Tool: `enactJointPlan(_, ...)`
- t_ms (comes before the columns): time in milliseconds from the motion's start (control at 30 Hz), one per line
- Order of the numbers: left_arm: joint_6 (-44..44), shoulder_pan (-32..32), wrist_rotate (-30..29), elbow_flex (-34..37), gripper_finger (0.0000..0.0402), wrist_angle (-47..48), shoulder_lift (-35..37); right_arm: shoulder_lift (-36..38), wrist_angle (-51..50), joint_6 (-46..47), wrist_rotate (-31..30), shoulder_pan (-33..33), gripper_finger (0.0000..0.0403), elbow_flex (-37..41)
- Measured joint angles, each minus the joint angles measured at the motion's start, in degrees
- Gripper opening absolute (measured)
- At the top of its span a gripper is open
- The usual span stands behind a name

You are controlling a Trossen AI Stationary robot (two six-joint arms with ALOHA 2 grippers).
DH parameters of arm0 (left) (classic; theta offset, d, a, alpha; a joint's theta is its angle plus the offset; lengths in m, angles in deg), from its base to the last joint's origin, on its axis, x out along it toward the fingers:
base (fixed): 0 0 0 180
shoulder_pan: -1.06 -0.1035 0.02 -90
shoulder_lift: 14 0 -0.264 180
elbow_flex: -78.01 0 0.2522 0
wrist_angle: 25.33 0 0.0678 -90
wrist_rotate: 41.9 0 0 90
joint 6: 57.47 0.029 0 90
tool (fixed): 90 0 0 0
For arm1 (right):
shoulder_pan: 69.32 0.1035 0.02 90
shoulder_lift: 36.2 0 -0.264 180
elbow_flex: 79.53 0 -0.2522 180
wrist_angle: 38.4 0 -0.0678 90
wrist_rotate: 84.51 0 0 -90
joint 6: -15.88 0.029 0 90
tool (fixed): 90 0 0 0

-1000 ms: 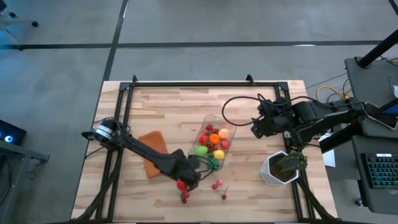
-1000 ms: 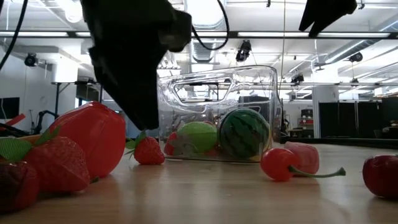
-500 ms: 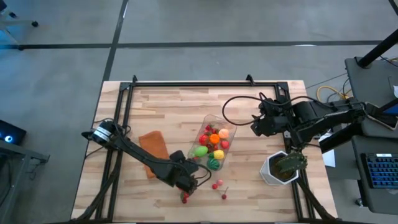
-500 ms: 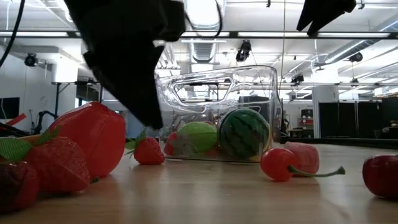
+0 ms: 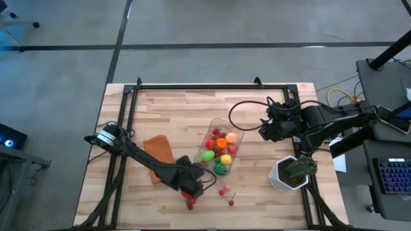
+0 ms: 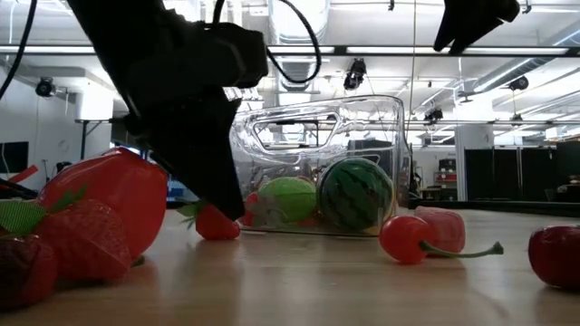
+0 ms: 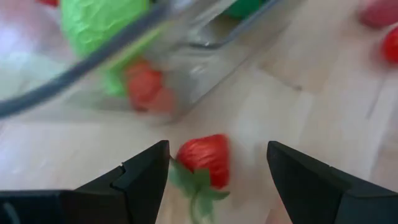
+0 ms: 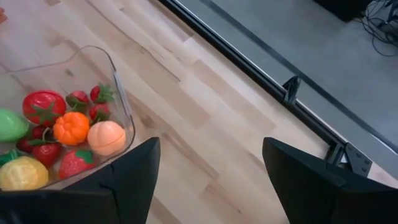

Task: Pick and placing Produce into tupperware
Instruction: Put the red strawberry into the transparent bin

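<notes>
Left pincer (image 7: pixel 217 171) low at the tabletop (image 5: pixel 173 109), just off the near end of the tupperware (image 5: pixel 221 146), fingers spread, nothing gripped. In its wrist view a red strawberry (image 7: pixel 204 160) with green leaves lies on the wood between the two dark fingers (image 7: pixel 140 174), not touching either as far as can be told. In the low view the left arm's dark bulk stands in front of the container's left part, tip down beside a small strawberry (image 6: pixel 216 223).

Right pincer (image 5: pixel 263 131) hangs above the tabletop to the right of the tupperware, well apart from the loose produce, fingers released, empty. Its wrist view looks down on the far end of the container and the black frame rail (image 8: pixel 261 74).

Tupperware sits mid-tabletop, long axis angled, clear walls. Inside: green round piece (image 5: pixel 207 155), dark green striped melon (image 5: pixel 220 168), yellow piece (image 5: pixel 225 158), orange piece (image 5: pixel 221 142), peach-coloured piece (image 8: pixel 106 137), tomato (image 8: pixel 43 107), several strawberries.

Loose produce on the wood near the front edge: cherry with stem (image 6: pixel 406 238), pink piece (image 6: pixel 442 227) just behind it, another red piece (image 6: pixel 555 254) at the low view's right edge, big red pepper-like piece (image 6: pixel 118 199) and large strawberry (image 6: pixel 77 240) close to the low camera.

Flat brown-orange rectangle (image 5: pixel 158 149) left of the container, partly under the left arm. White plant pot (image 5: pixel 286 174) with green plant near the right front corner.
</notes>
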Motion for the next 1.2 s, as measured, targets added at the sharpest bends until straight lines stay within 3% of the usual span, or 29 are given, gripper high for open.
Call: enactJointPlan(1200, 0.59, -0.70, -0.80, 4.31, 0.0244, -3.22, 0.02, -0.02, 0.04, 1.52, 0.02, -0.02, 0.0276, 1.18)
